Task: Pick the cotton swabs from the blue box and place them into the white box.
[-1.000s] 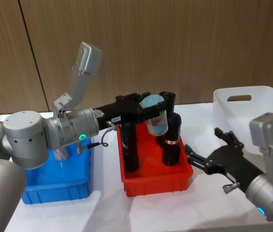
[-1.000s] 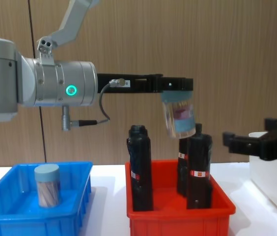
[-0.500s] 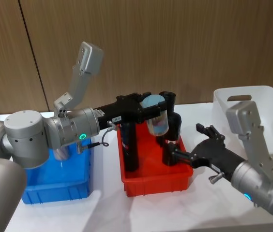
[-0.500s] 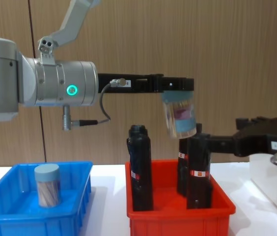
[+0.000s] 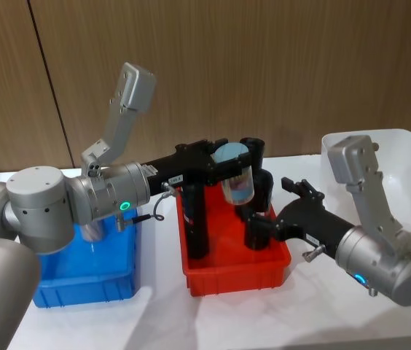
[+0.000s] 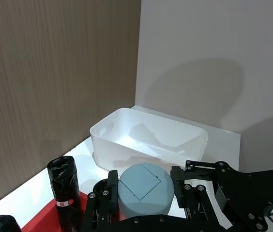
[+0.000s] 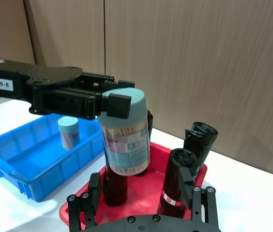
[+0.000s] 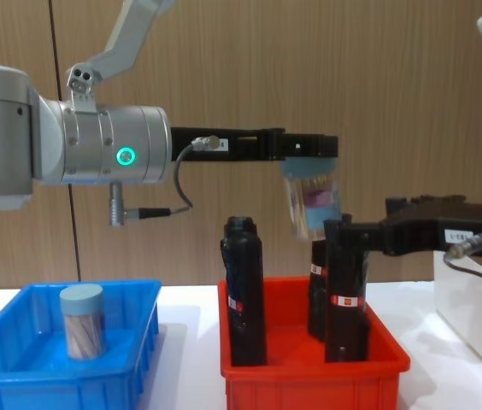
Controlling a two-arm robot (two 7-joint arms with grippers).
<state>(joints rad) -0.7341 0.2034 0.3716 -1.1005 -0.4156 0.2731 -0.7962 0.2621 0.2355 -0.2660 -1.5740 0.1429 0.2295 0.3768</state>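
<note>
A cotton swabs jar [image 5: 236, 180] [image 8: 314, 203] [image 7: 125, 134] with a pale blue lid [image 6: 145, 189] hangs tilted above the red bin. My left gripper [image 5: 229, 156] [image 8: 309, 155] is shut on its lid end. My right gripper [image 5: 271, 211] [image 8: 348, 232] is open, just right of the jar and slightly lower, level with the tops of the black cylinders; its fingers [image 7: 93, 194] stand spread. A second cotton swabs jar [image 8: 82, 320] [image 7: 68, 132] stands upright in the blue box [image 5: 81, 281] [image 8: 19, 376]. The white box [image 5: 402, 149] [image 6: 146, 140] sits at the far right.
A red bin [image 5: 235, 273] [image 8: 309, 376] between the two boxes holds three tall black cylinders [image 5: 196, 219] [image 8: 243, 290] under and beside the held jar. A wooden wall stands behind the white table.
My right gripper has swung left from beside the white box to the red bin, closing in on the held jar. The left arm and its jar have stayed still.
</note>
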